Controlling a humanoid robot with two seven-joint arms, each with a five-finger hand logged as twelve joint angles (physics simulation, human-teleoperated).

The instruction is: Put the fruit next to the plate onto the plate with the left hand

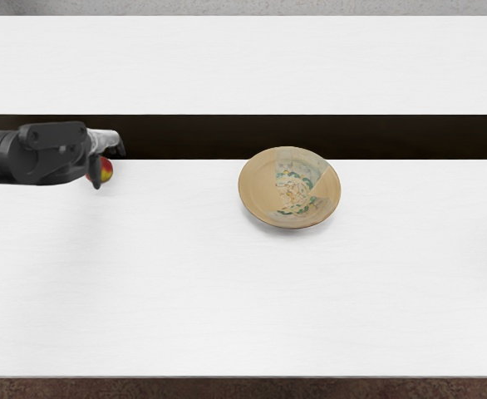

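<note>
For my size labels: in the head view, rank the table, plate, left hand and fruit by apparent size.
1. table
2. ceramic plate
3. left hand
4. red-and-yellow fruit, mostly hidden by the hand, so this last rank is unsure.

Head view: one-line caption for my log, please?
Left hand covers a red-and-yellow fruit near the table's far edge, well left of the patterned plate.

You see a white table (227,291), an ochre plate (256,189) painted with a green-and-white floral centre, a red-and-yellow fruit (106,169), and a black left hand (99,156).
</note>
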